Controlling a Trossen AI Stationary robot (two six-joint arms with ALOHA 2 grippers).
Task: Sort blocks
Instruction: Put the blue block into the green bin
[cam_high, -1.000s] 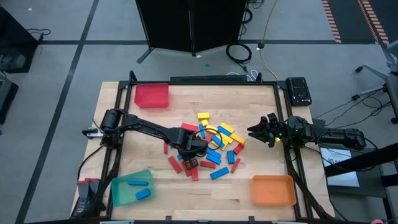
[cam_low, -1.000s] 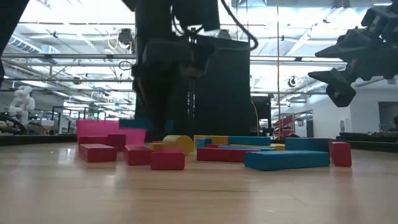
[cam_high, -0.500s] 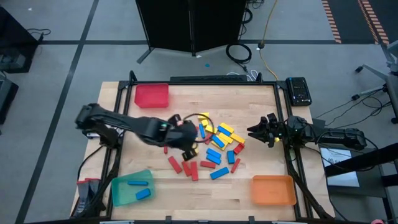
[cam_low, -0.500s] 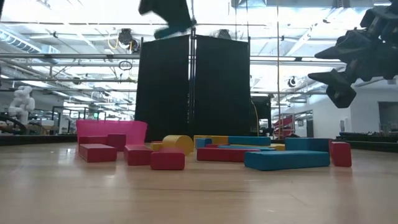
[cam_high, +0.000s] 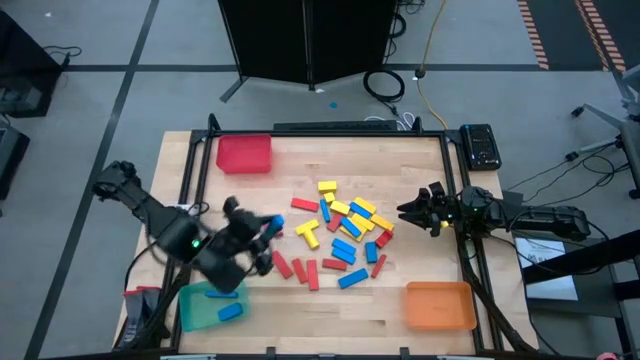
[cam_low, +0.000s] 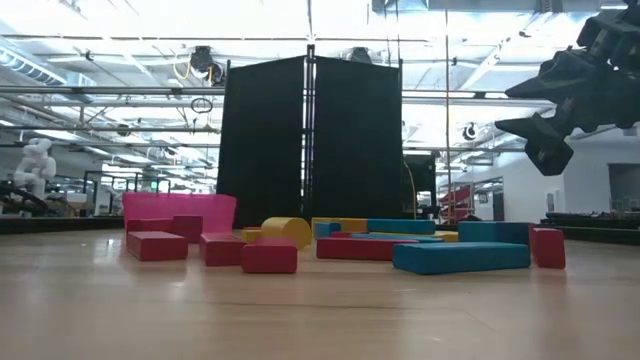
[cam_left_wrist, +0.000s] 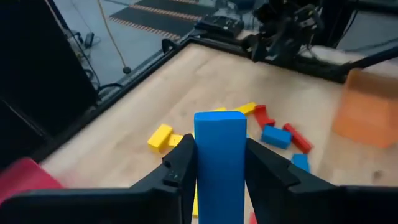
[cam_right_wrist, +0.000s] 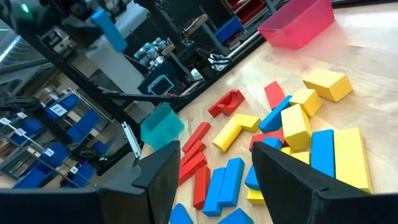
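Red, blue and yellow blocks (cam_high: 340, 238) lie flat in a loose pile at the table's middle. My left gripper (cam_high: 265, 233) hangs above the table left of the pile, shut on one blue block (cam_left_wrist: 220, 149); it is out of the low view. In the right wrist view this block (cam_right_wrist: 109, 28) shows far off, high above the table. Near the table's right edge my right gripper (cam_high: 404, 211) stands open, level and above the wood, its fingers (cam_right_wrist: 165, 177) facing the pile with nothing between them. My left gripper pinches the blue block by its two long sides (cam_left_wrist: 200, 163) between its two fingers (cam_left_wrist: 181, 167). The block lies across the fingers, and its ends stick out to either side of the pinch. The fingers slant downward toward the pile. The block is lifted clear of the table.
A green tray (cam_high: 210, 305) with two blue blocks stands at the near left, a red tray (cam_high: 244, 153) at the far left, an orange tray (cam_high: 438, 305) at the near right. Bare wood lies between the pile and the trays.
My left gripper has risen out of the pile with the blue block and swung toward the table's left edge, tipping from pointing down to a shallower slant. The block has gone from the pile to well above the table. The other blocks have stayed put.
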